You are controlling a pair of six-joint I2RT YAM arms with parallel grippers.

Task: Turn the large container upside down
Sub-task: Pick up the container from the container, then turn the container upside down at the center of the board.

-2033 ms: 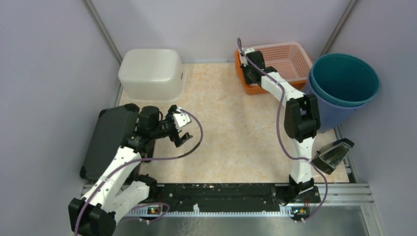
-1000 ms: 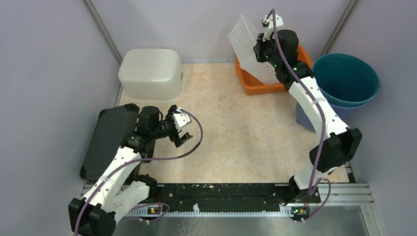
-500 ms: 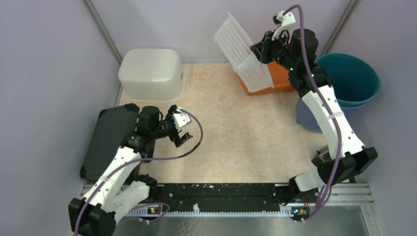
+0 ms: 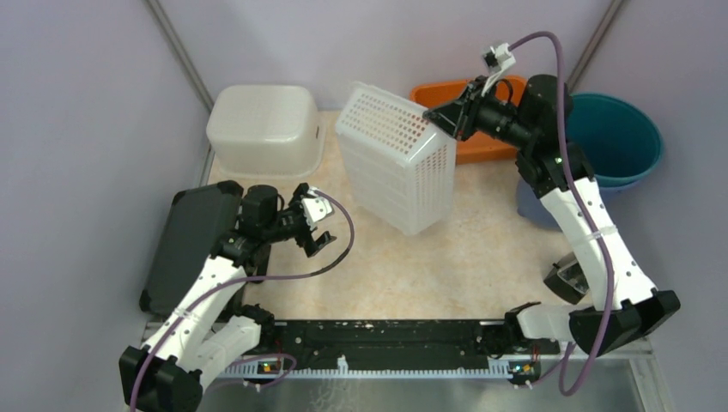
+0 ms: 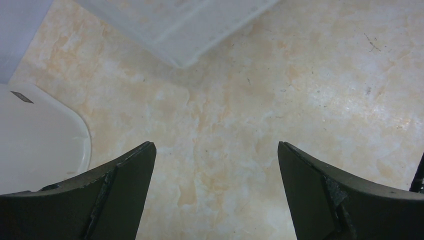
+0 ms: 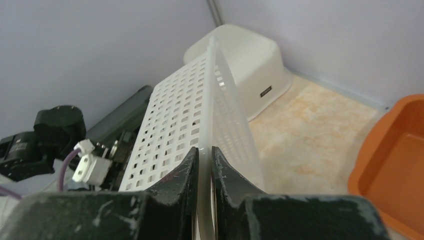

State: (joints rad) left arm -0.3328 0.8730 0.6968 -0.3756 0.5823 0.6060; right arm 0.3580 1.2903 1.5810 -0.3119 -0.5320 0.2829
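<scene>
The large container (image 4: 395, 163) is a white perforated basket. It hangs tilted on its side over the middle of the table, its lower end close to the surface. My right gripper (image 4: 433, 116) is shut on its thin rim, and the right wrist view shows the basket (image 6: 180, 110) with that rim pinched between the fingers of the right gripper (image 6: 205, 150). My left gripper (image 4: 313, 225) stands open at the left, apart from the basket. In the left wrist view the left gripper (image 5: 215, 150) holds nothing, and a corner of the basket (image 5: 185, 25) shows at the top.
An upturned white tub (image 4: 264, 129) sits at the back left. An orange tray (image 4: 481, 146) lies at the back right behind the basket. Stacked teal and blue buckets (image 4: 614, 137) stand at the right edge. A black lid (image 4: 185, 245) lies at the left.
My right arm has lifted the basket out of the orange tray and swung it left and down over the table's middle, tipping it over. The left arm has not moved.
</scene>
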